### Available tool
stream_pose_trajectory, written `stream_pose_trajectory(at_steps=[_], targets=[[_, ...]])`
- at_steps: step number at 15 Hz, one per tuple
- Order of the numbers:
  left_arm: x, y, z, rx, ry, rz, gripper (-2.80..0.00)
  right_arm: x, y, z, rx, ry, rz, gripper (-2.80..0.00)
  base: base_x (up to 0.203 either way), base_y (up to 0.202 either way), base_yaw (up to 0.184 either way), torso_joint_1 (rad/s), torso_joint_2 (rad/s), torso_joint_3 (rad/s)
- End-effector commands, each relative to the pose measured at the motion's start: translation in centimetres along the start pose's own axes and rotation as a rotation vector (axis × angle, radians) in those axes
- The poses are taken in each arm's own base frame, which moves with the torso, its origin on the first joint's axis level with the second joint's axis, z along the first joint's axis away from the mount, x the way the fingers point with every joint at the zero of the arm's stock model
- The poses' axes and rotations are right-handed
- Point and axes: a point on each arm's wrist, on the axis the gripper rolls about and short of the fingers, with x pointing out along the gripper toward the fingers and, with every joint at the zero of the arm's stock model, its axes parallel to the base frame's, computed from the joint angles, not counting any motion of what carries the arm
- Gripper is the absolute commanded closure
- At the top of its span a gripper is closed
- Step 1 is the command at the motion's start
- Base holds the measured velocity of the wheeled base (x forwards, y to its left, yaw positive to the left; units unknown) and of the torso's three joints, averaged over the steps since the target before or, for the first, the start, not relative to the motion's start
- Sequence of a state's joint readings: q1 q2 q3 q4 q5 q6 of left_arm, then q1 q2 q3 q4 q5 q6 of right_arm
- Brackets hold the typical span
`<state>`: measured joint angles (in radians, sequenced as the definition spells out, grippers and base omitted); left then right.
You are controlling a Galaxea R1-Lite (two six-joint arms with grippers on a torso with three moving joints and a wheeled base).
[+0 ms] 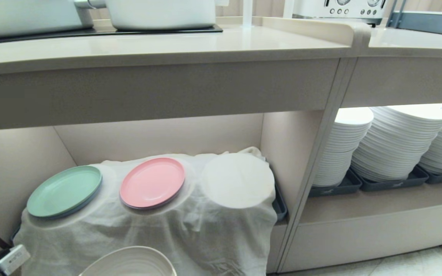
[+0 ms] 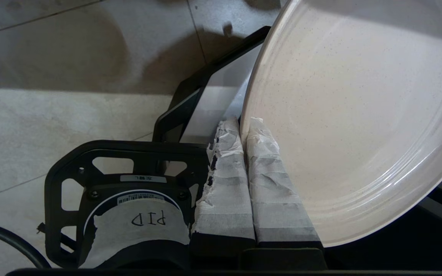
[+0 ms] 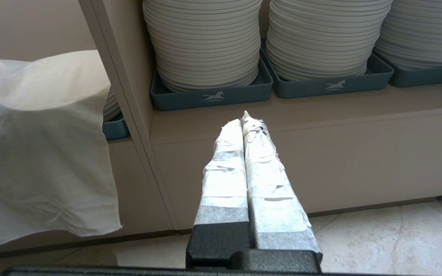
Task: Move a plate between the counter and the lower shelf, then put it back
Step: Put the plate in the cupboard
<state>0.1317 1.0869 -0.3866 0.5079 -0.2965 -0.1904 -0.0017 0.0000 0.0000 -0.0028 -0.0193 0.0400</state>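
Clamping the cream plate (image 2: pixel 351 126) by its rim, the left gripper (image 2: pixel 244 126) is seen w/ taped fingers (image 2: pixel 228 191) pinched, in left wrist view. Right gripper (image 3: pixel 246 120) is closed, empty, nr white plate stacks (image 3: pixel 205 42).

A beige upright divider (image 1: pixel 320 161) splits the cabinet front. To its right, a lit recess holds tall stacks of white plates (image 1: pixel 397 145) in dark grey trays (image 1: pixel 390 183). Above that recess, a toaster (image 1: pixel 338 8) stands on the adjoining worktop (image 1: pixel 413 44). Below the divider, pale marbled floor tiles (image 1: pixel 409 264) spread out, glossy under warm light.
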Motion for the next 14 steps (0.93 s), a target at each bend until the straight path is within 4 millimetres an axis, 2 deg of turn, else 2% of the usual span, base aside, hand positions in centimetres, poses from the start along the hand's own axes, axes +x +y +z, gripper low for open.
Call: stream_pose_trajectory(at_steps=[1, 14], targets=[[-0.03, 0.02, -0.20, -0.001, -0.001, -0.003, 0.00, 0.00, 0.00, 0.02, 0.000, -0.002, 0.001, 0.00, 0.000, 0.000, 0.000, 0.000, 0.00, 0.000], [-0.01, -0.03, -0.18, -0.011, 0.008, -0.030, 0.00, 0.00, 0.00, 0.02, 0.000, -0.002, 0.001, 0.00, 0.000, 0.000, 0.000, 0.000, 0.00, 0.000]])
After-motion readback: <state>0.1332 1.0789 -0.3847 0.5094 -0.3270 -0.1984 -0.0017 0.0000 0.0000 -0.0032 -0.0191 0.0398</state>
